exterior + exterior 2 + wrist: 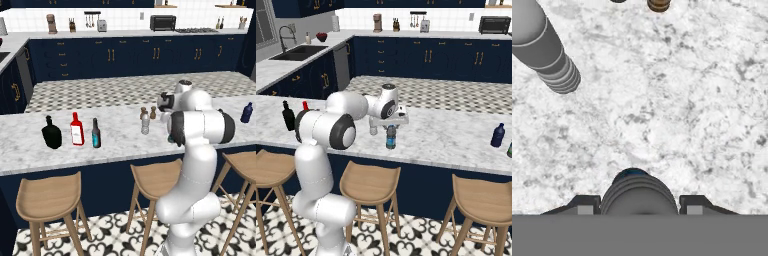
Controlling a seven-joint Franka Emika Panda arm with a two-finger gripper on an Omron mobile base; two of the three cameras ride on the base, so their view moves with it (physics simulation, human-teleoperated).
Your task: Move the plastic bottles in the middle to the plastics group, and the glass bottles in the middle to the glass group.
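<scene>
Bottles stand in three clusters along the marble counter [30,150]. Far left: a squat black bottle [51,133], a red bottle [76,129] and one slim dark bottle [96,133] just beside them. In the middle: one greyish water bottle [145,123], two brown shakers [148,112], and the blue-label bottle [391,137], upright directly between the spread fingers of the gripper [640,206], jaws open, not yet closed. Far right: one navy bottle [246,112] and one other bottle.

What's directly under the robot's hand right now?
A blue-labelled water bottle stands on the marble counter beneath the gripper, its cap between the fingers. Whether they touch it cannot be seen.
</scene>
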